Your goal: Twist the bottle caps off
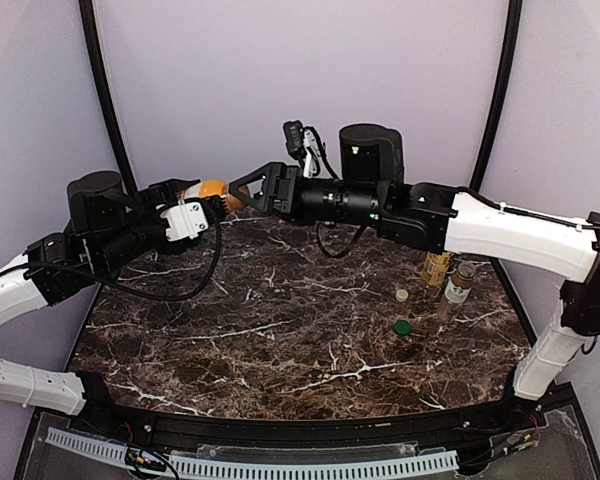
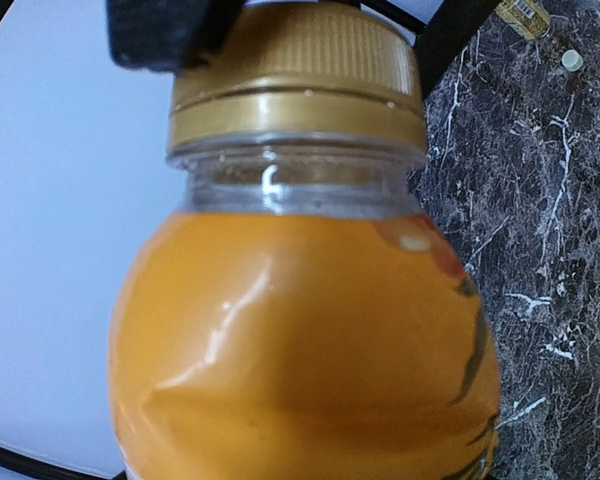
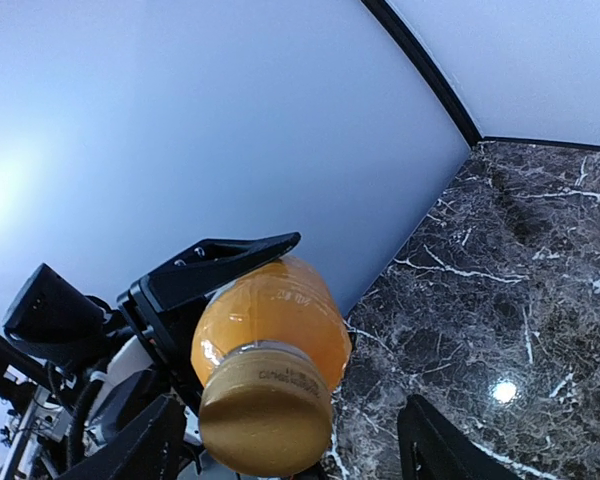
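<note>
Orange bottle held up above the marble table's far-left corner.
The left gripper clamps its body; the right gripper's jaws stand apart around the gold cap, not clamped on it.

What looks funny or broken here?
The orange bottle has a dented, creased side, and it is held up sideways off the table. A cream cap and a green cap lie loose on the table. Nothing looks spilled.
</note>
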Available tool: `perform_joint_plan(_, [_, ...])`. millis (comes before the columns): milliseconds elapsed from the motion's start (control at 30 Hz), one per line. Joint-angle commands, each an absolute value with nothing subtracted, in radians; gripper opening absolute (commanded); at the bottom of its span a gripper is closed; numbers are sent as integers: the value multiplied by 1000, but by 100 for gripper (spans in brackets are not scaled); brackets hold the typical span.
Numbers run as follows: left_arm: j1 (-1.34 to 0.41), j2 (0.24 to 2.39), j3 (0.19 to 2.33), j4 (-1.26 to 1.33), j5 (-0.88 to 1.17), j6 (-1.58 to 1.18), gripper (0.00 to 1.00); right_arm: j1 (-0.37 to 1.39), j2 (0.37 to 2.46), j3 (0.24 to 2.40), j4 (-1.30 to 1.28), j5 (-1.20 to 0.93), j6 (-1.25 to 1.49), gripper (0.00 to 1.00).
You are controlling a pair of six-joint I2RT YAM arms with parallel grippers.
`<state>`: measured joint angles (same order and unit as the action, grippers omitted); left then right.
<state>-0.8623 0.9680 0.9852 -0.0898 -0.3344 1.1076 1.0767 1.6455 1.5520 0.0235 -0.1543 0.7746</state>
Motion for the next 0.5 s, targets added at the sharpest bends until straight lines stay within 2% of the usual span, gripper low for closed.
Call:
perform_joint_plan(0, [-866, 953, 980, -54, -344, 1114, 21, 1068, 1674, 1581, 64, -196, 783, 66])
perform_joint_plan(267, [-872, 953, 981, -58, -336, 1117, 20, 1060, 1664, 1547, 99, -212, 788, 39])
perform_joint_plan(333, [-875, 952, 980, -68, -325, 1117, 20, 1057, 1665, 1545, 104, -224, 781, 38])
perform_joint_plan(467, [-877, 948, 980, -93, -298, 1116, 19, 1049, 1667, 1543, 104, -236, 779, 42])
